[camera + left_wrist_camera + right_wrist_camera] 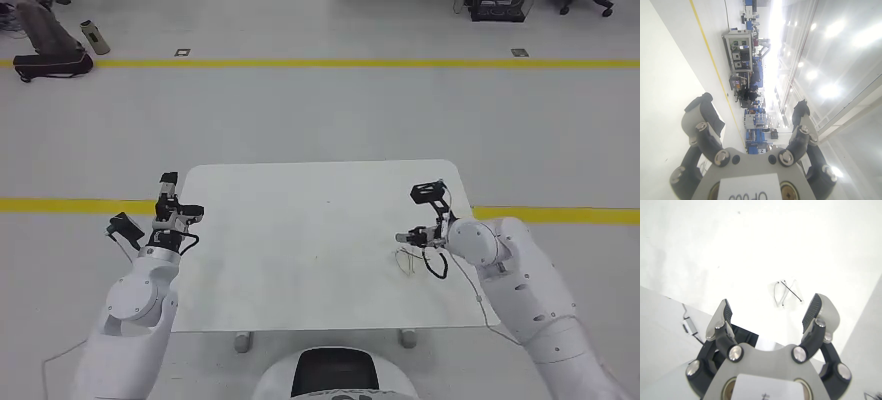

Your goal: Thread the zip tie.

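We saw the zip ties [405,262] lying close together on the white table [300,250], low on the right side of the top view. One black zip tie [791,291] lay across the see-through ones. The right gripper [420,214] hung near them, fingers spread wide, holding nothing. The left gripper [180,197] was at the table's left edge, also spread wide and empty.

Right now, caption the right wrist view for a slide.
Open right gripper facing loose zip ties on a white table.
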